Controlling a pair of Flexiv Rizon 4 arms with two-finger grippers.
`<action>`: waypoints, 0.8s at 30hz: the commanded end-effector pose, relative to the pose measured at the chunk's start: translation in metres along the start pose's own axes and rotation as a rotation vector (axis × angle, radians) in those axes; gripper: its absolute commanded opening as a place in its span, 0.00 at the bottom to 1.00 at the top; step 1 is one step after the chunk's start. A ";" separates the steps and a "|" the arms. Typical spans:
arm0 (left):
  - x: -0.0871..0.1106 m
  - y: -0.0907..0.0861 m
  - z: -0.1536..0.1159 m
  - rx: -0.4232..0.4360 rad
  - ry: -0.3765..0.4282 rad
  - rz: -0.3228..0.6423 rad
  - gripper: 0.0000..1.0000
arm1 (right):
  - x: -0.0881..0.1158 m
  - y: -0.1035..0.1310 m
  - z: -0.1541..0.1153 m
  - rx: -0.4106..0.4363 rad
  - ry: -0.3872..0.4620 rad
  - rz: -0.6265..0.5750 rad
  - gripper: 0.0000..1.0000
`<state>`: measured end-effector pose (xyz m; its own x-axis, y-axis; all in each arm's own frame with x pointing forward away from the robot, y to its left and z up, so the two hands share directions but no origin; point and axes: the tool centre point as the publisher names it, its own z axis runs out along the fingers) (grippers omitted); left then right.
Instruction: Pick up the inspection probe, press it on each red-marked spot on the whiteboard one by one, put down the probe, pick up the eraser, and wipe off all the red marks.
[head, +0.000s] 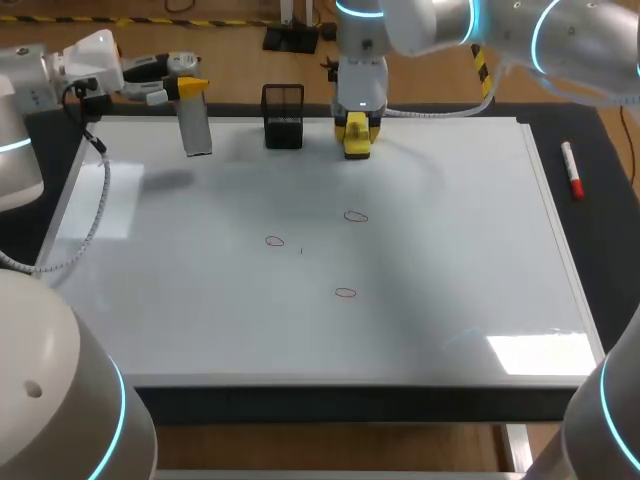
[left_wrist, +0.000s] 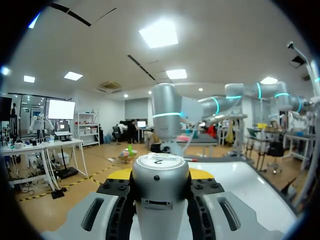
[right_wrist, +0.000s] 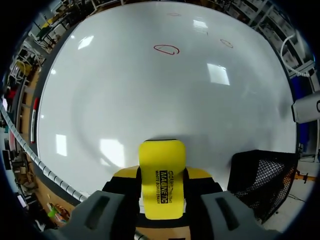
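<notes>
Far edge is the tight spot. The mesh basket (head: 283, 116) stands upright there, between my left gripper (head: 190, 90), which has the probe (head: 198, 130) hanging down, and my right gripper (head: 356, 128), closing on the eraser (head: 356, 148). Basket sits just beside the right fingers, with a wider gap on the probe side. The whiteboard (head: 450, 260) lies flat and open from middle to near edge; the red marks (head: 356, 215) are only drawn lines. My left arm's cable (head: 95, 215) loops over the left edge. The marker (head: 572, 170) lies off the board to the right, well apart.

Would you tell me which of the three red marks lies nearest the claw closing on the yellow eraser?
The mark directly ahead of the right claw and its eraser; the left mark and the near-edge mark lie farther off.
</notes>
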<state>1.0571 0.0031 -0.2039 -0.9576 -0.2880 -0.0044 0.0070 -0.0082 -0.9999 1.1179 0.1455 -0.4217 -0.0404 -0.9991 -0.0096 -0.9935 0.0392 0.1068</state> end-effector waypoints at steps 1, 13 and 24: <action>0.000 -0.001 0.000 0.001 0.000 0.000 0.00 | 0.006 0.002 -0.012 0.010 0.011 0.002 0.00; 0.000 -0.001 0.000 0.001 0.000 0.000 0.00 | 0.047 0.017 -0.026 0.028 0.013 0.062 0.00; 0.000 -0.001 0.000 0.001 0.000 0.000 0.00 | 0.113 0.043 -0.039 0.064 -0.004 0.169 0.00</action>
<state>1.0571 0.0030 -0.2039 -0.9576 -0.2879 -0.0043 0.0070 -0.0083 -0.9999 1.0961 0.0617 -0.3922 -0.2043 -0.9786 0.0239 -0.9723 0.2057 0.1110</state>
